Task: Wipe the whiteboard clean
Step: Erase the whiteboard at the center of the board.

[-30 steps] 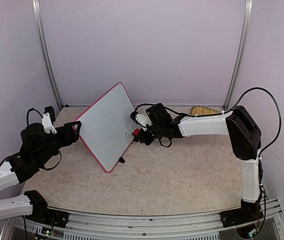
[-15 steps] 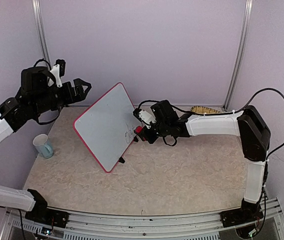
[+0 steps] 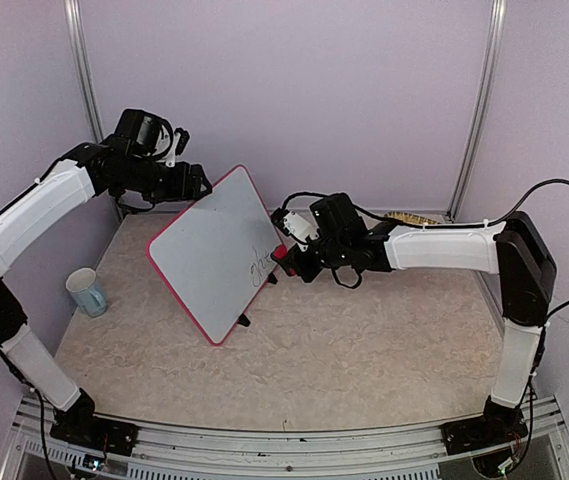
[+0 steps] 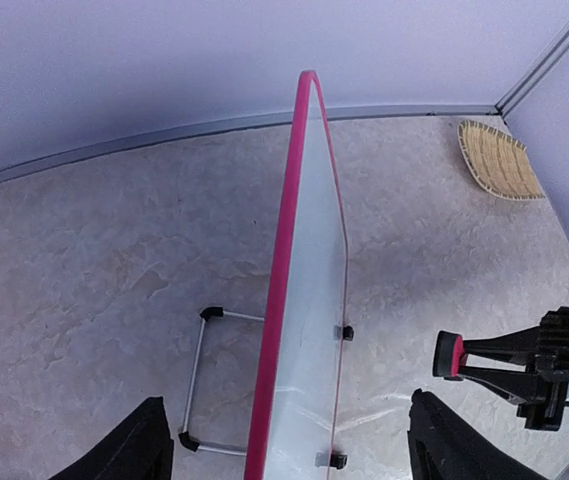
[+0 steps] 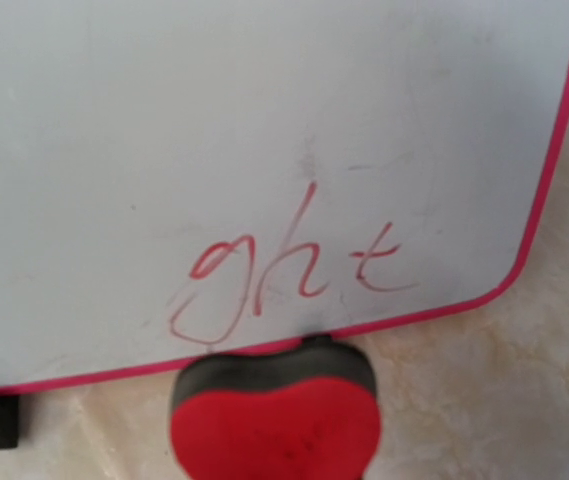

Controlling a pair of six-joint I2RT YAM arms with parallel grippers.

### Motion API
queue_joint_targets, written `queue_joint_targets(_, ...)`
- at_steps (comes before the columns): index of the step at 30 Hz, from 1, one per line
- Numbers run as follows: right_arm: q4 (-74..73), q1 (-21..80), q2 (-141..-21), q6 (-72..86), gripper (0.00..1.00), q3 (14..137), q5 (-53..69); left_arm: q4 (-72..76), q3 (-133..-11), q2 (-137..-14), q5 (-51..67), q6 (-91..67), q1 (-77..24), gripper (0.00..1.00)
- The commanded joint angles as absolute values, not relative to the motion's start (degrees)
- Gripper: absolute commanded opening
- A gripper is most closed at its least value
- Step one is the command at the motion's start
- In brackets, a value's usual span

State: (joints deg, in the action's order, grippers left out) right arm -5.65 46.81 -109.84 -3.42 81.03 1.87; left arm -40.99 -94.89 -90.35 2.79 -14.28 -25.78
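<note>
Whiteboard (image 3: 214,255) propped tilted on its feet on the counter (image 3: 364,350), centre-left of top view. Red "ght" scrawl (image 5: 294,265) by its right edge, not yet wiped. Red eraser (image 5: 276,415) clamped in right jaws, right at the pink frame beside the scrawl. Left jaws apart, straddling the board's upper corner, no contact visible. Step judged: bracing board, about to wipe. Next likely needs left jaws closing on the frame, eraser pushed across the letters.

Raised left pincer (image 3: 196,184) gapes wide; right pincer (image 3: 284,261) clamped tight, its arm outstretched low.
</note>
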Motion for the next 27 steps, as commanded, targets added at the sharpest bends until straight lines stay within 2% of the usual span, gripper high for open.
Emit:
queue_joint_targets(1, -4.2, 46.6, -106.3, -3.5, 0.09, 79.2, 2.5, -44.7, -97.9, -93.5, 5.8, -12.2, -24.9, 0.78)
queue_joint_targets(8, -3.7, 46.5, -107.4, -3.4, 0.09, 78.8, 2.0, -43.9, -98.8, -96.4, 7.9, -12.1, -24.8, 0.54)
queue_joint_targets(10, -3.9, 46.5, -107.9, -3.5, 0.09, 79.0, 2.2, -43.6, -99.1, -96.8, 8.1, -12.3, -24.8, 0.43)
queue_joint_targets(18, -3.7, 46.4, -108.3, -3.8, 0.10, 79.2, 1.6, -43.5, -99.1, -97.2, 7.6, -12.3, -24.8, 0.19)
queue_joint_targets(22, -3.7, 46.4, -108.6, -3.8, 0.10, 79.2, 1.4, -44.8, -99.1, -97.8, 6.9, -11.9, -24.8, 0.01)
queue_joint_targets(27, -3.6, 46.4, -108.9, -3.7, 0.10, 79.3, 1.5, -45.3, -99.4, -97.1, 6.1, -12.4, -24.8, 0.00)
